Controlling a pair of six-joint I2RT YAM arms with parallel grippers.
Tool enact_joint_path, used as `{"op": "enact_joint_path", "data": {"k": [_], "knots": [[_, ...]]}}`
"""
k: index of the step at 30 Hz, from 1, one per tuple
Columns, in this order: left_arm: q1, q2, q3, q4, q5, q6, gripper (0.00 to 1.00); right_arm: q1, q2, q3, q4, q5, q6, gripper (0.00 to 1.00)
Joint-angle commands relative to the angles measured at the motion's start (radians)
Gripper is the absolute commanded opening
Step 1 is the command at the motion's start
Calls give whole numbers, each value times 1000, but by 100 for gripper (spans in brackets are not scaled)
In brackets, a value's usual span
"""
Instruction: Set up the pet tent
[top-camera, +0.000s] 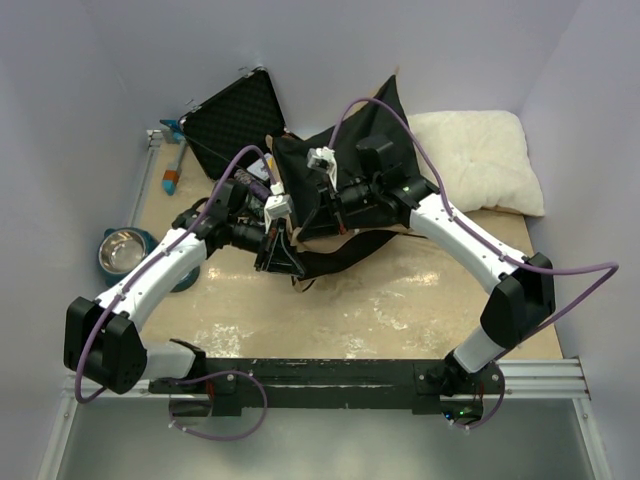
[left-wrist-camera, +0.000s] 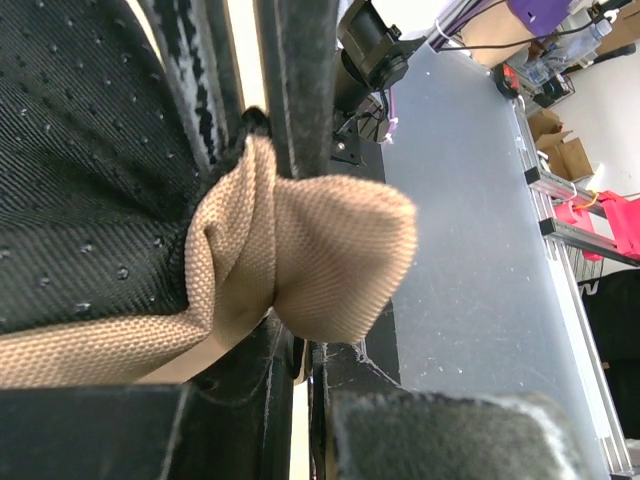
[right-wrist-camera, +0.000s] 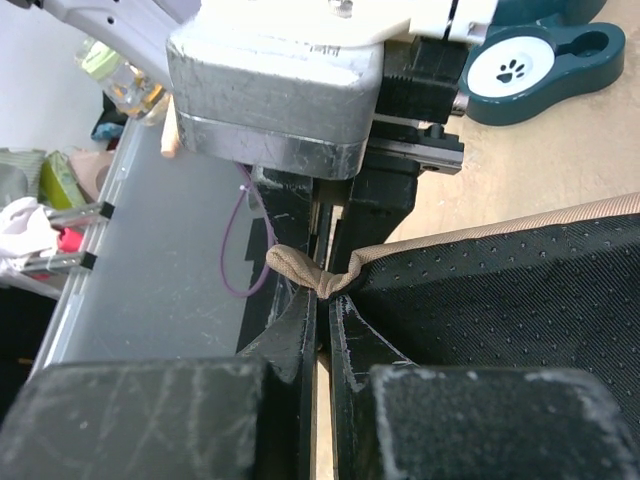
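The pet tent (top-camera: 375, 130) lies collapsed at the table's middle, its black floor panel up and a tan edge showing. My left gripper (top-camera: 283, 240) and right gripper (top-camera: 312, 205) meet at its near-left corner. In the left wrist view the left gripper (left-wrist-camera: 305, 350) is shut on a tan canvas corner fold (left-wrist-camera: 330, 250) beside the dotted black panel (left-wrist-camera: 90, 170). In the right wrist view the right gripper (right-wrist-camera: 322, 300) is shut on the same tan corner (right-wrist-camera: 310, 270), with the left gripper's body (right-wrist-camera: 270, 90) right across it. Poles, label and pompom are hidden.
An open black hard case (top-camera: 240, 125) stands at the back left and a white pillow (top-camera: 480, 160) at the back right. A steel bowl in a teal stand (top-camera: 125, 250) sits at the left edge, seen also in the right wrist view (right-wrist-camera: 530, 60). A blue-orange toy (top-camera: 172, 165) lies near the case.
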Motion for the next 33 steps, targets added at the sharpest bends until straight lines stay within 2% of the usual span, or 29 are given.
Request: {"op": "enact_joint_path", "data": {"k": [1, 15, 19, 23, 28, 33], "knots": [[-12, 20, 1, -198, -31, -88, 0, 4, -15, 39, -58, 26, -130, 0], [-12, 27, 76, -191, -15, -103, 0, 48, -3, 45, -190, 90, -305, 0], [-9, 24, 26, -159, -61, -147, 0, 50, -9, 84, -209, 81, -315, 0], [-4, 23, 6, -119, -63, -182, 0, 61, -11, 118, -294, 98, -399, 0], [2, 50, 52, -116, -28, -172, 0, 122, -29, 68, -312, 173, -446, 0], [2, 28, 76, -123, -28, -140, 0, 128, -18, 51, -322, 194, -471, 0]]}}
